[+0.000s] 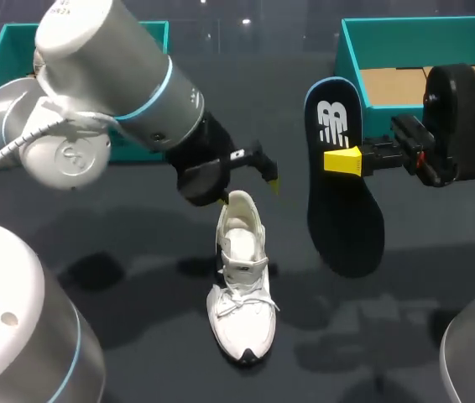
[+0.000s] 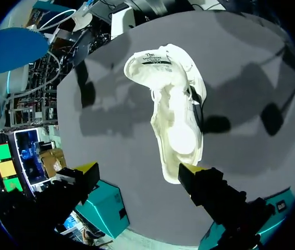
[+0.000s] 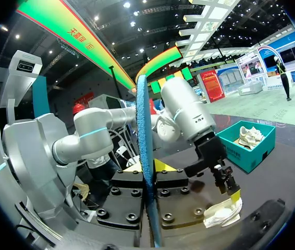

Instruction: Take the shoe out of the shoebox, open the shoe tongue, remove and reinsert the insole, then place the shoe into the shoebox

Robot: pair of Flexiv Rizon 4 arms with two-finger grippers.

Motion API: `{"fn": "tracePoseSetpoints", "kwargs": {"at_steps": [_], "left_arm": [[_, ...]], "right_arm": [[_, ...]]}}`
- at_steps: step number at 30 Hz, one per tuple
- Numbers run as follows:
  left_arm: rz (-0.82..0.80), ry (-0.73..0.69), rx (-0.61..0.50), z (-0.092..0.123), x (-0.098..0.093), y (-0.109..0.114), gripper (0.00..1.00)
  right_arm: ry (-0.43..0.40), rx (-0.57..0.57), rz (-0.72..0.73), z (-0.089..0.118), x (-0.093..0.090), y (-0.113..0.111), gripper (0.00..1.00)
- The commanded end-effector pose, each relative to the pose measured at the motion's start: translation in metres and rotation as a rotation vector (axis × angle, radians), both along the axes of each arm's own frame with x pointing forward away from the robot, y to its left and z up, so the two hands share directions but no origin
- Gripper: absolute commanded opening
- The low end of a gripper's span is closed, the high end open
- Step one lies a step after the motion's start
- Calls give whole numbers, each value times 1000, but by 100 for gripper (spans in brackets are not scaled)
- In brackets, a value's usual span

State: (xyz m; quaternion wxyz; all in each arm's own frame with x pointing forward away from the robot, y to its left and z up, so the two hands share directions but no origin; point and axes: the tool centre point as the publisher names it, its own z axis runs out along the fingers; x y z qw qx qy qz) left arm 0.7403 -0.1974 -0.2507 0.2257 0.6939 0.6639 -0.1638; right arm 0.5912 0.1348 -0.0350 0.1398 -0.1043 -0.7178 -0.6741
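White sneaker [image 1: 242, 277], one of two that showed, lay on its sole on the dark table [image 1: 120, 252] near the middle, toe toward the robot and heel pointing away. It was all white with white laces tied over the front, small dark marks at the side and toe, and a pale, open mouth at the heel end. The second white shoe [image 3: 252, 135] showed only in the right wrist view, sitting inside a teal shoebox [image 3: 241, 153]. There were two teal shoeboxes at the table's far side: one at the far left [image 1: 2, 42], largely hidden behind the left arm, and one at the far right [image 1: 422, 25] with a brown cardboard floor. There was one insole [image 1: 342, 210], black on top with a white emblem at its heel end and a blue edge, held in the air to the right of the sneaker and apart from it. The right gripper [image 1: 342, 161] was clamped on the insole from both sides, near its middle. The left gripper [image 1: 246, 189] hung just above the sneaker's heel with its two yellow-tipped fingers spread wide, gripping nothing.
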Motion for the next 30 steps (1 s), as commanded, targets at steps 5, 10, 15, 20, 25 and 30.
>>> {"fn": "tracePoseSetpoints", "kwargs": {"at_steps": [5, 10, 15, 20, 25, 30], "left_arm": [[-6, 4, -324, 20, 0, -8, 100], [-11, 1, -375, 43, 1, -14, 100], [-11, 1, -375, 43, 1, -14, 100], [0, 32, -416, 44, 7, -11, 100], [-4, -2, -512, 56, 8, -6, 100], [-12, -38, -589, 68, 12, -2, 100]], "right_arm": [[1, 0, -1, -1, 0, 1, 0], [1, 0, -1, -1, 0, 1, 0], [1, 0, -1, -1, 0, 1, 0], [1, 0, -1, -1, 0, 1, 0], [46, 9, -3, -2, 11, -3, 0], [152, 5, 20, -10, 46, -10, 0]]}}
